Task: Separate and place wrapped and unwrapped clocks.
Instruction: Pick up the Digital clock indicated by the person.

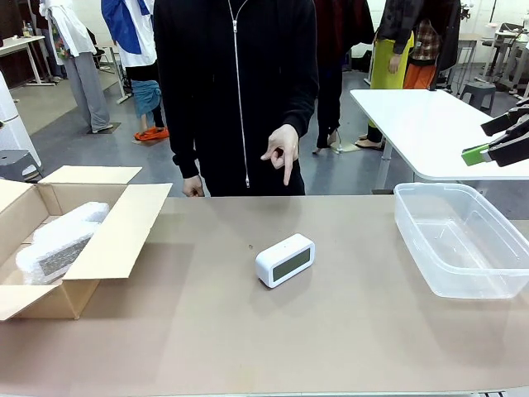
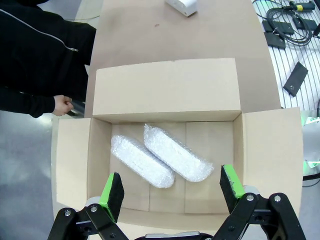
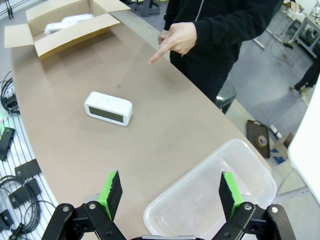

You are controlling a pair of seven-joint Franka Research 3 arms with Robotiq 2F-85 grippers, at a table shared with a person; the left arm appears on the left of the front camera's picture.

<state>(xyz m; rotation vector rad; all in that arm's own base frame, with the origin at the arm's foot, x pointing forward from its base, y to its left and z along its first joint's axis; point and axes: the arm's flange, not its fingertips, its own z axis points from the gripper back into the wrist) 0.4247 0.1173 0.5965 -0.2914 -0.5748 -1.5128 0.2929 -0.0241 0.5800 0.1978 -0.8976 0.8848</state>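
Note:
A bare white clock (image 1: 285,260) with a grey screen lies on the table's middle, also in the right wrist view (image 3: 108,108) and at the top edge of the left wrist view (image 2: 182,6). Two bubble-wrapped clocks (image 2: 142,161) (image 2: 177,153) lie side by side inside the open cardboard box (image 2: 167,87); both bundles show in the front view (image 1: 59,242). My left gripper (image 2: 172,186) hangs open above the box. My right gripper (image 3: 170,188) is open above the clear plastic tub (image 3: 220,175); its fingers (image 1: 496,142) show at the right edge. The person's hand (image 1: 281,152) points down toward the bare clock.
The cardboard box (image 1: 107,240) sits at the table's left with flaps spread. The clear tub (image 1: 459,240) stands at the right. The person in black stands at the far edge. Cables and black parts (image 2: 285,25) lie beside the table.

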